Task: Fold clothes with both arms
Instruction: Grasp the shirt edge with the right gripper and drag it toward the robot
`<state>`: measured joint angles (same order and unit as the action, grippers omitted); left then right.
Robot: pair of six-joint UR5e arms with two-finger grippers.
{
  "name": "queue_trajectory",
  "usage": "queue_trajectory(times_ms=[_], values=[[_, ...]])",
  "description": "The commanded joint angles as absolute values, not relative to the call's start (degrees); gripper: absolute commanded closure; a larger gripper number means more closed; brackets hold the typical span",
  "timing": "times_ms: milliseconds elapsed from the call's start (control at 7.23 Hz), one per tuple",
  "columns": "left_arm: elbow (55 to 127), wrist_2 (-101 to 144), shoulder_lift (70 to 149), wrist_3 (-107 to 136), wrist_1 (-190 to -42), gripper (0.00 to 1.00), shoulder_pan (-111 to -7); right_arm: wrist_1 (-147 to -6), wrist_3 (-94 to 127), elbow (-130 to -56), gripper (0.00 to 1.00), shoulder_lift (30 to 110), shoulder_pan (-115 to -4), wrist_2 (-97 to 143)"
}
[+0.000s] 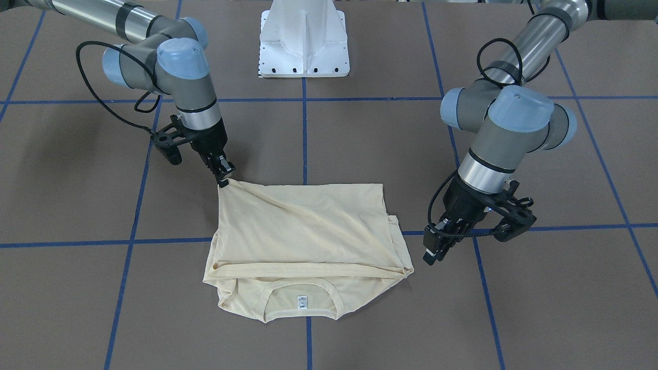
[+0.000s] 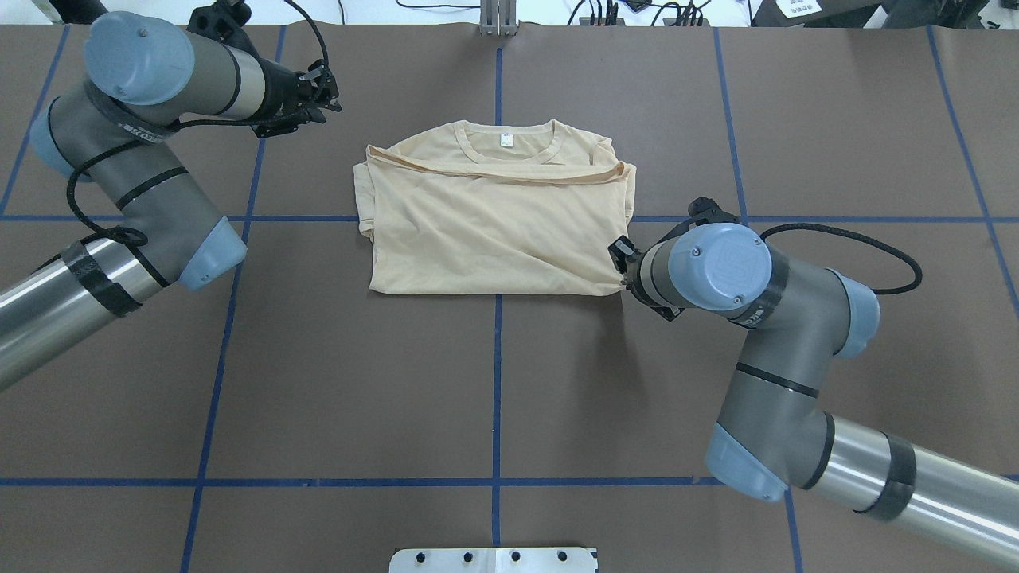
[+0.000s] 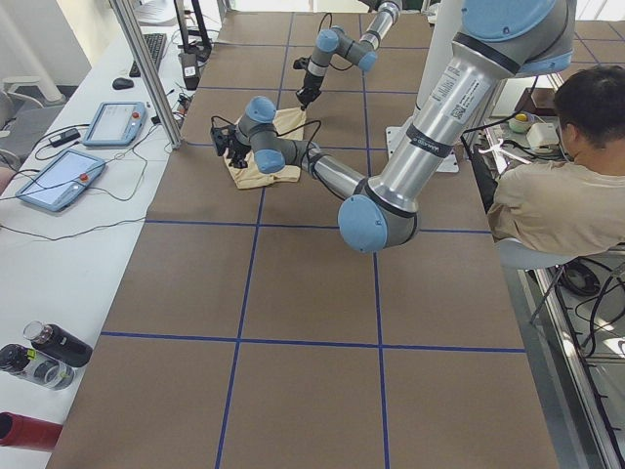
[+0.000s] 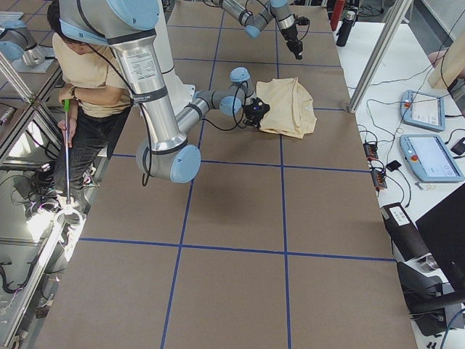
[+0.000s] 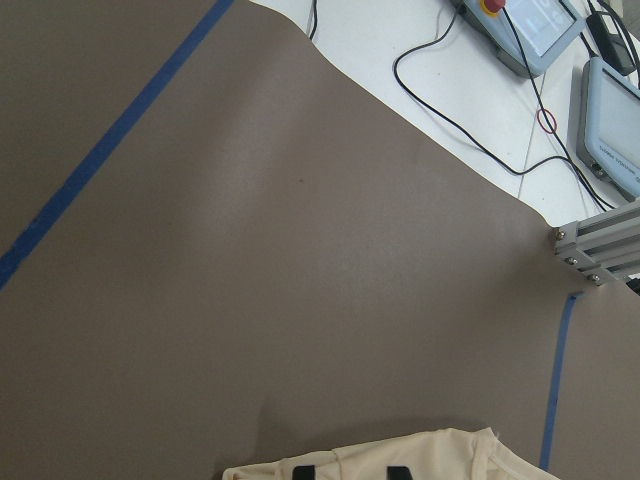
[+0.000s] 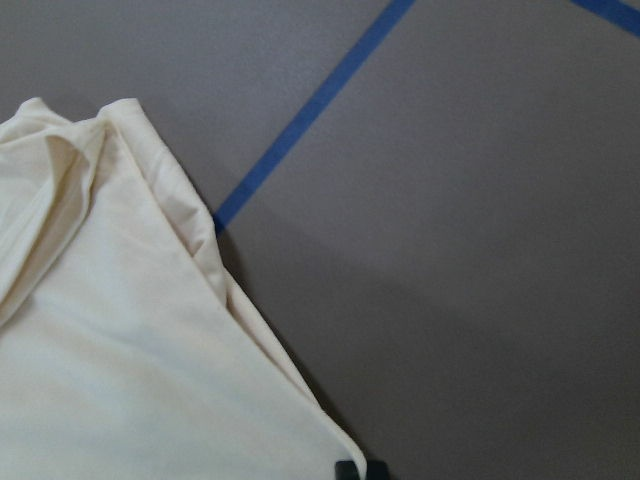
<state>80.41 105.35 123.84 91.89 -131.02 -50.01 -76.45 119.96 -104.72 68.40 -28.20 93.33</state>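
Note:
The pale cream-yellow T-shirt [image 1: 303,231] lies folded on the brown table, lower half laid over the chest. The ribbed neck with its white label [image 1: 302,303] shows at the far edge; the print is hidden. It also shows in the overhead view [image 2: 493,231]. My right gripper [image 1: 224,179] is shut on the folded shirt's near corner and lifts it slightly; the right wrist view shows the fabric [image 6: 100,350] running to the fingertips. My left gripper [image 1: 432,254] is open and empty, just off the shirt's far side edge [image 5: 400,455], and holds no cloth.
The white pedestal base [image 1: 304,41] stands at the robot's side of the table. Blue tape lines [image 2: 497,382] grid the brown surface. A seated person [image 3: 562,176], teach pendants [image 3: 59,176] and bottles [image 3: 49,347] are off the table's edges.

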Motion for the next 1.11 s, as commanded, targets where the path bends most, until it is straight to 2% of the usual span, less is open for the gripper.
queue_trajectory(times_ms=[0,138,277,415,554,692,969], values=[[80.77,105.47,124.1,91.85,-131.13,0.64,-50.01,-87.99,122.41,-118.78,1.0,71.64,-17.82,93.08],[81.55,107.47,124.01,91.93,-131.13,0.64,-50.01,-92.76,124.08,-122.83,1.0,71.37,-10.88,92.99],[83.04,111.84,123.84,92.37,-131.05,0.64,-50.1,-93.94,124.28,-123.91,1.0,71.02,-4.37,92.99],[84.1,112.32,123.58,92.55,-130.87,0.64,-50.1,-93.95,126.45,-124.01,0.79,69.71,-1.26,92.73],[86.29,113.19,122.1,92.64,-130.52,0.61,-49.49,-94.04,126.91,-124.01,0.01,69.87,1.03,90.98],[89.61,116.07,118.6,94.29,-130.6,0.57,-49.4,-94.04,126.91,-125.41,0.0,69.87,0.01,89.75],[94.73,113.14,113.84,102.27,-130.69,0.5,-41.62,-96.05,126.74,-129.02,0.0,69.88,-6.64,90.44]])
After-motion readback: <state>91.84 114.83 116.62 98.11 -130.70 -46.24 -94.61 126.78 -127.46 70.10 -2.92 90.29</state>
